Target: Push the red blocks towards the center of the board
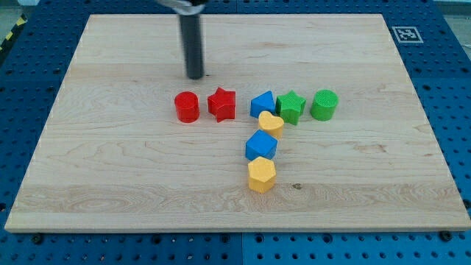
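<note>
A red cylinder (187, 107) and a red star (221, 104) sit side by side on the wooden board (110, 169), a little left of its middle. My tip (195, 76) rests on the board just above the red cylinder toward the view's top, apart from it, and up-left of the red star. The dark rod rises from it out of the view's top.
Right of the red star stand a blue block (262, 103), a green star (291, 107) and a green cylinder (324, 104) in a row. Below the blue block run a yellow heart (271, 123), a blue hexagon (261, 145) and a yellow hexagon (261, 175).
</note>
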